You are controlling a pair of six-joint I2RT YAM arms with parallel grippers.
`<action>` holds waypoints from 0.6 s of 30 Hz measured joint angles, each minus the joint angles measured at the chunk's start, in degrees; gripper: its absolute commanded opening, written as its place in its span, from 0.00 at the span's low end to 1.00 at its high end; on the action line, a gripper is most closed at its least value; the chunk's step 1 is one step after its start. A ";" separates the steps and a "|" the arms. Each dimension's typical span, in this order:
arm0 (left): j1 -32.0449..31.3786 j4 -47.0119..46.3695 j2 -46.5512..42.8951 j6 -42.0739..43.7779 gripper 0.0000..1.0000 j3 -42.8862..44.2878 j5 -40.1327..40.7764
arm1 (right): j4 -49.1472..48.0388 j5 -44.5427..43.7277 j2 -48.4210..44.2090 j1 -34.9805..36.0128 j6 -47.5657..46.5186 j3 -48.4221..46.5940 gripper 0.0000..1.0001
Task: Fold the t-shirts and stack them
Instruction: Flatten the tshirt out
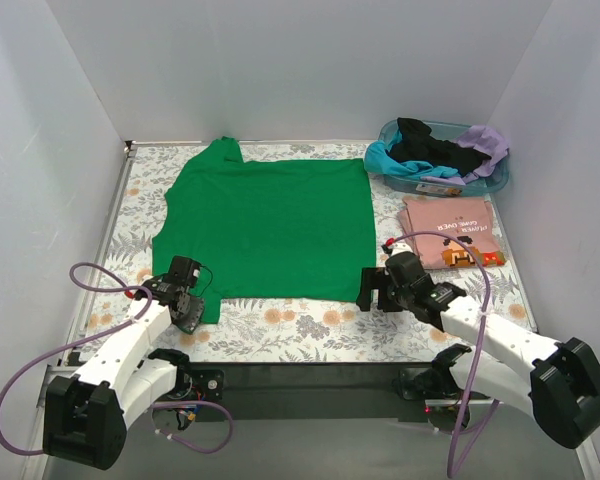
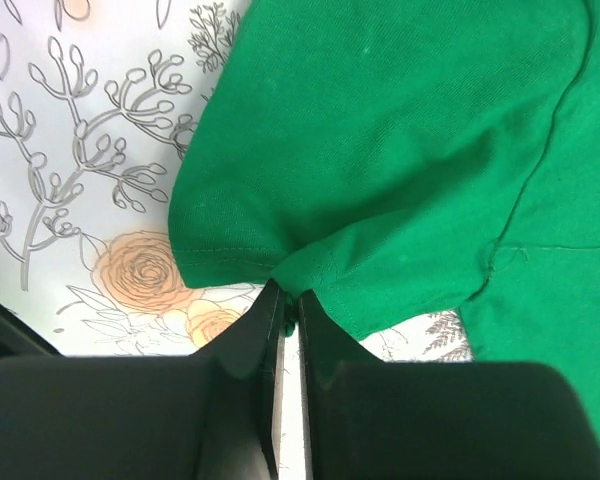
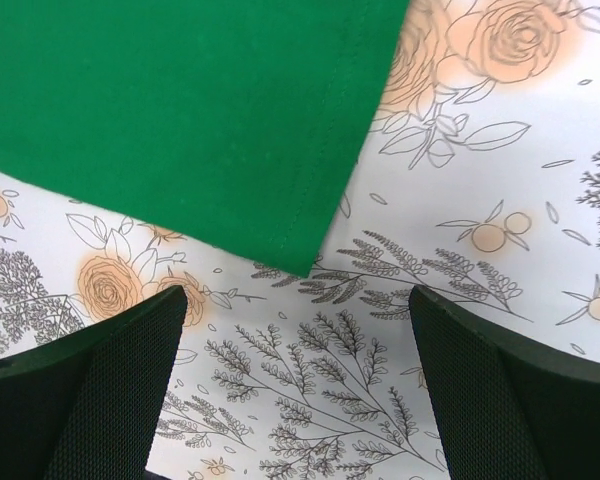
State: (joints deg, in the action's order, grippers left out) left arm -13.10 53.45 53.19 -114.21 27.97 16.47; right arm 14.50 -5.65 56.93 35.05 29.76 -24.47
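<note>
Closed tight, the left gripper (image 2: pixel 288 300) pinches the near left corner of the green t-shirt (image 1: pixel 270 225), spread flat on the table (image 1: pixel 310 325). The right gripper (image 3: pixel 298 305) stands wide; the shirt's near right corner lies just ahead, between its fingers.

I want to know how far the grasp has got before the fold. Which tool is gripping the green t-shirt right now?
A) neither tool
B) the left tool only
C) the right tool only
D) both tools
B: the left tool is shut on a pinch of the green t-shirt at its edge, while the right tool stands open near the shirt's corner, gripping nothing.
</note>
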 measured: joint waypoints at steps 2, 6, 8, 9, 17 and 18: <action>0.00 0.09 0.02 -0.02 0.00 0.00 0.59 | -0.11 -0.55 1.09 1.33 0.42 0.00 0.96; 0.00 -0.76 0.48 0.00 0.00 0.00 0.94 | -1.51 -2.45 4.46 2.12 0.85 -0.90 0.84; 0.00 -1.60 0.70 0.00 0.00 0.00 0.96 | -2.75 -3.15 6.40 2.43 1.16 -1.57 0.80; 0.00 -1.81 0.70 0.00 0.00 0.00 1.05 | -3.30 -3.48 7.43 2.75 1.18 -2.08 0.73; 0.00 -2.19 -2.25 -0.02 0.00 0.09 3.02 | -5.86 -3.15 11.08 6.03 4.09 -3.10 0.40; 0.00 -2.25 -2.60 -0.02 0.00 0.15 3.34 | -5.66 -3.30 11.06 6.23 4.61 -3.04 0.32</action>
State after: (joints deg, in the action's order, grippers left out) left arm -13.10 51.20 50.59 -114.24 28.12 19.81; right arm 8.84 -8.95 67.99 41.28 34.37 -27.51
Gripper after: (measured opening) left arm 0.040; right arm 0.439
